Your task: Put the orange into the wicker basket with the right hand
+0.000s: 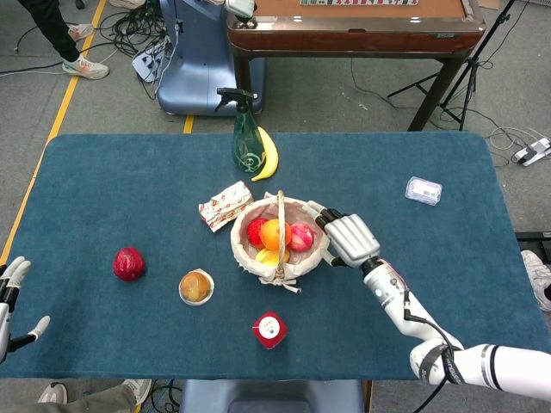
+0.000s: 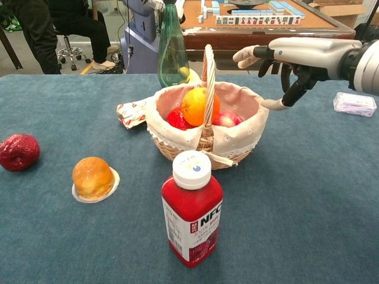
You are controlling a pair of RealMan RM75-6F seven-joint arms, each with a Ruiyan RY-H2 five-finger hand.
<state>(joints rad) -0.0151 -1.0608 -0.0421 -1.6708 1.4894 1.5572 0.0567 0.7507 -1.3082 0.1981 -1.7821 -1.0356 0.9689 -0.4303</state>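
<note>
The blue-covered counter (image 1: pixel 103 189) is seen to run nearly the full width of the head view, its far edge lying just beyond a green spray bottle (image 1: pixel 246 142) and a banana (image 1: pixel 267 155). Wide bare stretches are found along the left side and across the right half, where only a small clear packet (image 1: pixel 424 190) is set near the far right corner. The near edge is bordered by a red juice bottle (image 2: pixel 192 210), standing upright close in front of the basket.

The wicker basket (image 2: pixel 175 151) is placed about the middle of the counter, lined with pale cloth and spanned by an upright handle. The orange (image 2: pixel 198 106) is seen inside it, resting on top of the other fruit just left of the handle, touched by nothing above. A wrapped snack (image 1: pixel 225 205) lies against the basket's far left side.

The right robot hand (image 2: pixel 283 65) is held in the air just right of the basket rim, palm down, its fingers spread apart and gripping nothing; the forearm is stretched back toward the near right edge. The left robot hand (image 1: pixel 10 297) is seen at the near left corner, over the counter, fingers apart and empty.

A dark red fruit (image 1: pixel 128 263) and a golden-brown bun are set well apart from the basket on the left.
</note>
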